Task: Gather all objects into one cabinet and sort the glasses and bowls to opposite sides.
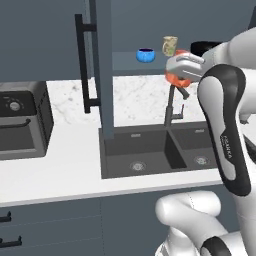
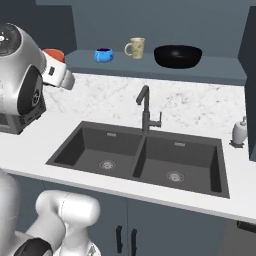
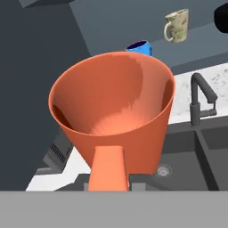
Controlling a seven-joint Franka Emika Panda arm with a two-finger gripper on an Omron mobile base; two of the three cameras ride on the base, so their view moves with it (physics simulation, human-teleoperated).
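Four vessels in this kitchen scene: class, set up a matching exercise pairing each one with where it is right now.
Things:
1. plain orange cup
2. small bright blue bowl
3. beige patterned mug
4. wide glossy black bowl

Places:
A. cabinet shelf, middle of the three there
B. cabinet shelf, right end of the row
C. held in the gripper, above the counter
D. cabinet shelf, left end of the row

Pairs: 1-C, 2-D, 3-A, 4-B
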